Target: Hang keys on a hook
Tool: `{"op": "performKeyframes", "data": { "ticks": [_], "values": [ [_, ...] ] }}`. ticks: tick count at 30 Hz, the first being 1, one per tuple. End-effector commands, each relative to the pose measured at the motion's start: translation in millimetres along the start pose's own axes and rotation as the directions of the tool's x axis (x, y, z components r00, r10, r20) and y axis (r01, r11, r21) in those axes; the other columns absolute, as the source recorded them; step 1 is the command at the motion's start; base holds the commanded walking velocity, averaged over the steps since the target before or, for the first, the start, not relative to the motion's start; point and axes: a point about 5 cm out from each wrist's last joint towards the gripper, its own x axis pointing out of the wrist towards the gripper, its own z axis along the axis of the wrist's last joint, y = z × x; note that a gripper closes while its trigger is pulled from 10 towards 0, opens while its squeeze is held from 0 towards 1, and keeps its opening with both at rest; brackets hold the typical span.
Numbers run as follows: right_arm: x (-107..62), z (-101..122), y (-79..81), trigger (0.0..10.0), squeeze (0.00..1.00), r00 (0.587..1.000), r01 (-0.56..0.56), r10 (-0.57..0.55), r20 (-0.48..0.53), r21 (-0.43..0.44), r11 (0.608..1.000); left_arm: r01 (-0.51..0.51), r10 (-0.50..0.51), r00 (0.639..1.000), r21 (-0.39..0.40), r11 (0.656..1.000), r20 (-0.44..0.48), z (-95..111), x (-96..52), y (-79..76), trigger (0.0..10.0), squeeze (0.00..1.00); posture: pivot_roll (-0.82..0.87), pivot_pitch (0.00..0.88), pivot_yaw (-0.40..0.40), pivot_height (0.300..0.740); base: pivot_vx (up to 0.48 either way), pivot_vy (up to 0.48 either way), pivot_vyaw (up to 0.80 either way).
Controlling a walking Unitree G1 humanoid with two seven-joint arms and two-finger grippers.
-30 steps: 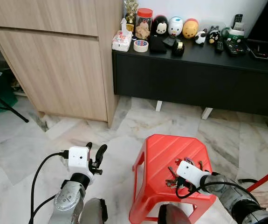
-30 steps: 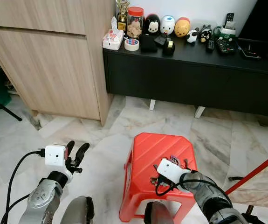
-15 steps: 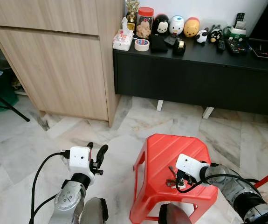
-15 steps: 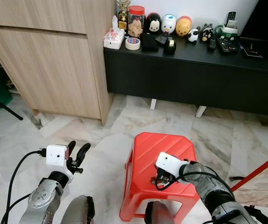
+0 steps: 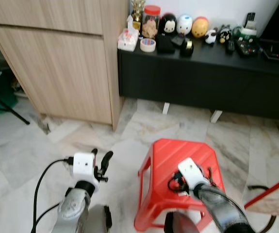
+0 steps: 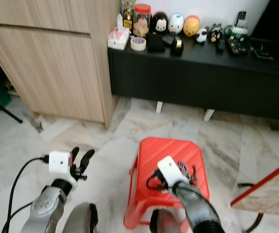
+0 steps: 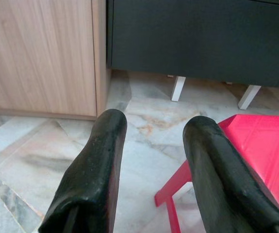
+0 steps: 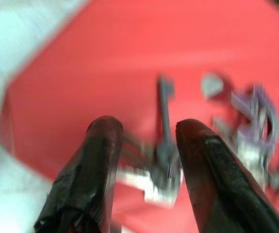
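Observation:
A bunch of keys (image 8: 166, 162) with a purple ring (image 8: 255, 121) lies on the seat of a red plastic stool (image 5: 166, 158). My right gripper (image 8: 148, 128) hangs just over the seat, open, with part of the bunch lying between its fingers (image 8: 202, 160); this view is blurred. From the head, the right wrist's white camera box (image 5: 190, 171) covers those fingers, and a few keys (image 5: 208, 172) show beside it. My left gripper (image 5: 100, 158) is held over the floor left of the stool, open and empty.
A wooden cabinet (image 5: 57, 73) stands at the back left. A low black console (image 5: 202, 82) along the wall carries toys, a jar and tape. The red edge of a wooden board slants in at the right. Marble floor (image 5: 42, 141) surrounds the stool.
My right wrist has swung round over the stool seat, and its arm now reaches in from below. The head view has shifted slightly and blurred. The left arm has not moved.

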Motion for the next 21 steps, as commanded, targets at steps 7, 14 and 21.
{"op": "performKeyframes", "data": {
  "ticks": [7,14,21],
  "values": [
    [-10.9,-1,-18.2,10.0,0.0,0.981,0.196,-0.196,0.002,0.058,0.979,0.005,-0.005,1.0,0.012,1.0,0.002,-1,0.0,-3.6,10.0,0.0,0.06,0.104,-0.108,0.614,0.0,0.0,0.0],
    [-9.6,0,-8.9,10.0,0.0,0.99,0.135,-0.138,0.023,0.113,0.984,0.005,-0.005,1.0,0.013,1.0,0.004,-1,0.5,-3.8,10.0,0.0,0.07,0.106,-0.108,0.614,0.0,0.0,0.0],
    [-6.0,-2,-6.6,10.0,0.0,0.992,0.128,-0.128,-0.001,0.108,0.986,0.0,0.0,1.0,0.015,1.0,0.004,0,0.1,-2.9,10.0,0.0,0.07,0.106,-0.108,0.614,0.0,0.0,0.0]
  ]
}}
